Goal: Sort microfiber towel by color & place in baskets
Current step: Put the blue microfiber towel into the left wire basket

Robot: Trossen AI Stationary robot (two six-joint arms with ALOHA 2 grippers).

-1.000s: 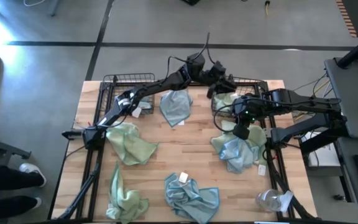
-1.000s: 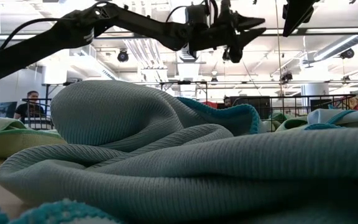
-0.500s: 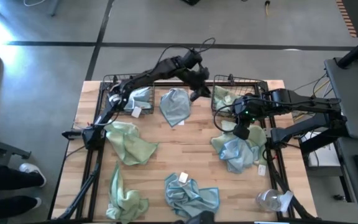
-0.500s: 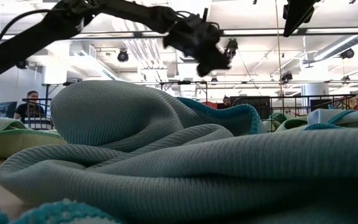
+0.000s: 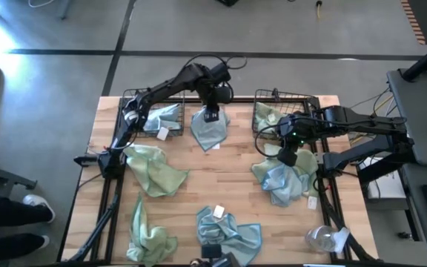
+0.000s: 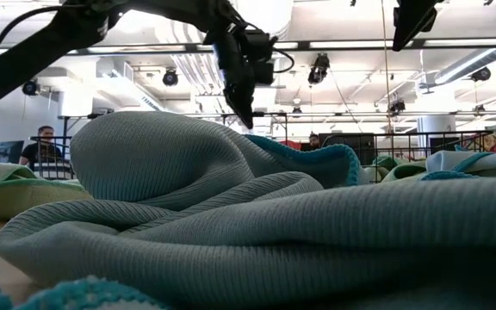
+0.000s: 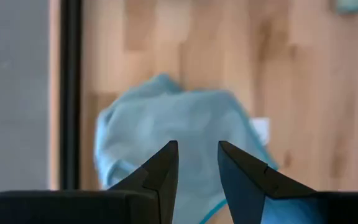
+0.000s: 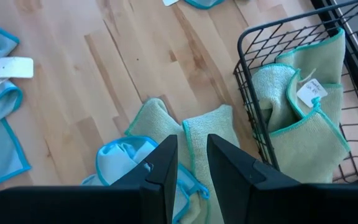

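My left gripper (image 5: 212,113) (image 7: 197,149) is open and points down above a light blue towel (image 5: 210,129) (image 7: 185,137) lying crumpled on the table between the two baskets; it shows in the low view (image 6: 241,103) too. My right gripper (image 5: 288,157) (image 8: 191,142) is open and hovers over a heap of pale green (image 8: 211,132) and light blue (image 8: 118,158) towels at the table's right. The left basket (image 5: 141,98) holds a light blue towel (image 5: 163,117). The right basket (image 5: 302,98) (image 8: 260,37) holds pale green towels (image 5: 267,116) (image 8: 303,118).
More towels lie loose on the wood: a pale green one (image 5: 154,170) at the left, another pale green one (image 5: 148,237) and a light blue one (image 5: 228,230) by the near edge. A clear plastic wrapper (image 5: 325,239) sits at the near right corner. A person (image 6: 46,142) sits beyond the table.
My left gripper has swung from over the right basket toward the table's left, and now stands over the light blue towel between the baskets. Its fingers have tipped from pointing sideways to pointing down. The towels have stayed where they were.
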